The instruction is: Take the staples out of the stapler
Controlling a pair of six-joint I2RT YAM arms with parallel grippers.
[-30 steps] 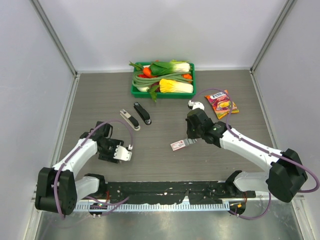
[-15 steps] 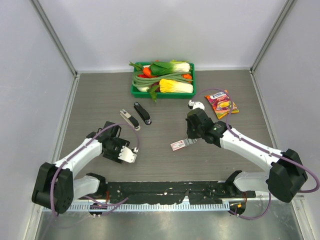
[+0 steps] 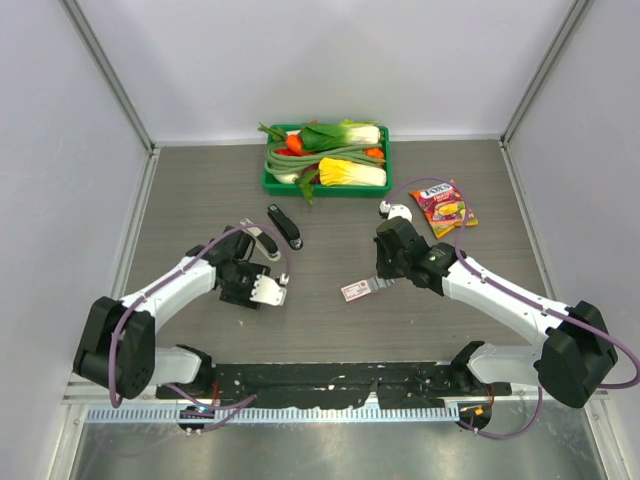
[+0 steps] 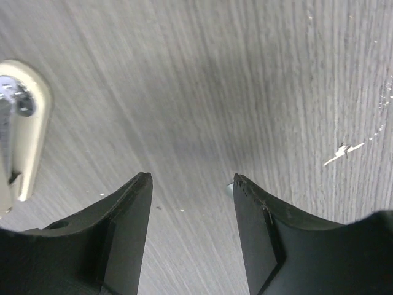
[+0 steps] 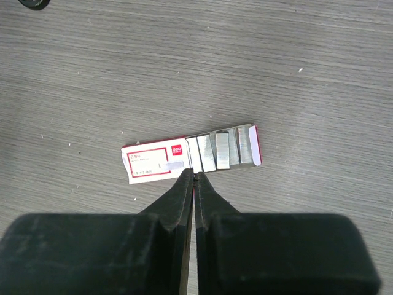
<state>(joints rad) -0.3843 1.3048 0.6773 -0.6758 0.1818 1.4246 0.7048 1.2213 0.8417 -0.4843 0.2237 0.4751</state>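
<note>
Staples (image 5: 221,149): several short silver-grey strips lying side by side in the pulled-out tray of a small pink-and-white box (image 5: 159,163), which lies flat on the wooden table (image 3: 200,190), just right of centre. Right gripper (image 5: 193,175): fingers pressed together with nothing seen between them, tips overlapping, in the right wrist view, the near edge of the box where sleeve meets tray; cannot tell how high they are or if they touch it. Left gripper (image 4: 191,181): fingers apart over bare table, holding nothing. Pale stapler (image 4: 18,141): its rounded end shows at the left edge of the left wrist view, apart from the fingers; in the top view it is partly hidden by the left arm. Black stapler (image 3: 285,226): just right of the pale one. Green tray (image 3: 270,183) of vegetables at the far edge. Snack packet (image 3: 445,207) far right.
</note>
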